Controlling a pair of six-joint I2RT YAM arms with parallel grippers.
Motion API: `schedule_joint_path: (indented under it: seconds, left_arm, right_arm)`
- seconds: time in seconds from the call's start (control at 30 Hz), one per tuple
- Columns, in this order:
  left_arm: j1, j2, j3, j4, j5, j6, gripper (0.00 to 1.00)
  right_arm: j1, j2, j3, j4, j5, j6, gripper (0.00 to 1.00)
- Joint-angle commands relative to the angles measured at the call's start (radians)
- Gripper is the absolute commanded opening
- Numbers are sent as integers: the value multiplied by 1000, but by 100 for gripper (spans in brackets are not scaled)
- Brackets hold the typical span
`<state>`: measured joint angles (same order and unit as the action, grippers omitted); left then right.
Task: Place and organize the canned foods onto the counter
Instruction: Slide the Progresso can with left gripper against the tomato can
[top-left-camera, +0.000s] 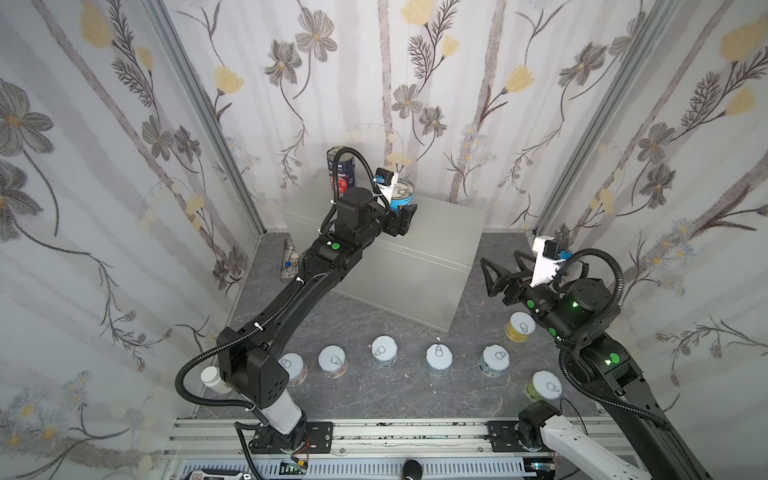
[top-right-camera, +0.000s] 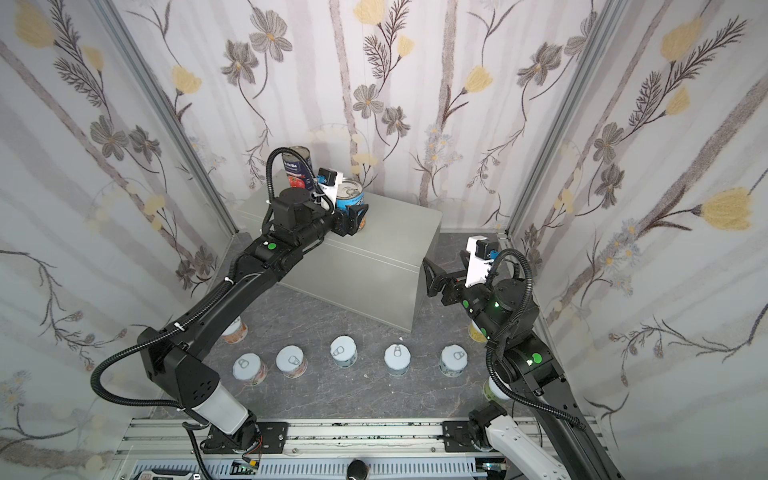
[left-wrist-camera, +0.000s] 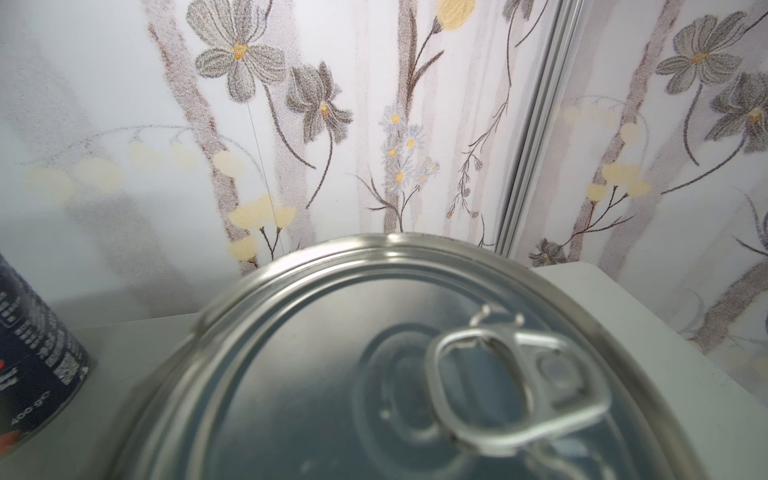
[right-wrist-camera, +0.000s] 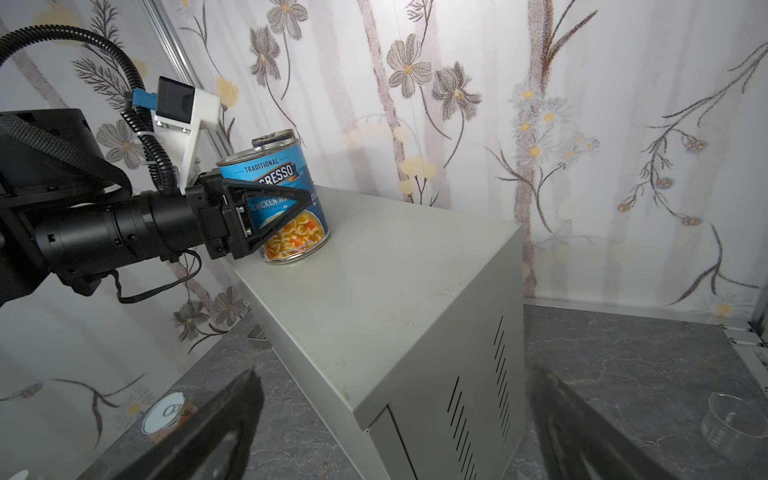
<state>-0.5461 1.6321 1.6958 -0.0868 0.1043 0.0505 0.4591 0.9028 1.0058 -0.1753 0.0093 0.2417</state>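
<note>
Your left arm stretches level across the counter (right-wrist-camera: 395, 270); left gripper (top-left-camera: 404, 216) clenched on the blue can (right-wrist-camera: 270, 172), which stands on the counter top near the navy-red can (top-left-camera: 341, 168); right arm bent beside the counter, right gripper (top-left-camera: 500, 262) spread wide, empty; short cans (top-left-camera: 384, 351) on the floor (top-left-camera: 415, 399).

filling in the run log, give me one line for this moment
left claw: shut on blue can, on counter | right claw: open, empty | navy can: on counter | short cans: on floor
</note>
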Motion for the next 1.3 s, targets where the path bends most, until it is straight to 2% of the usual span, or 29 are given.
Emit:
schedule_joint_path:
  seconds: [0.0,0.33,0.77,1.03,1.27]
  left_arm:
    - [16,-30,23,90,-6,-33,78]
    - [83,-121,9,38,-3,-66,76]
    - [230,-230,-47,-35,-52,-52,77]
    - [324,-191,-20,-42,-76,-73,76]
    - [345,-100,52,-39,-70,-76,75]
  right_arm:
    - [-1,13,6,10,4,-4,99]
    - [-5,61,15,12,-24,2,99]
    - [-6,182,50,83,-110,15,97]
    - [-5,254,80,115,-145,16,96]
    - [-6,289,77,128,-144,12,96]
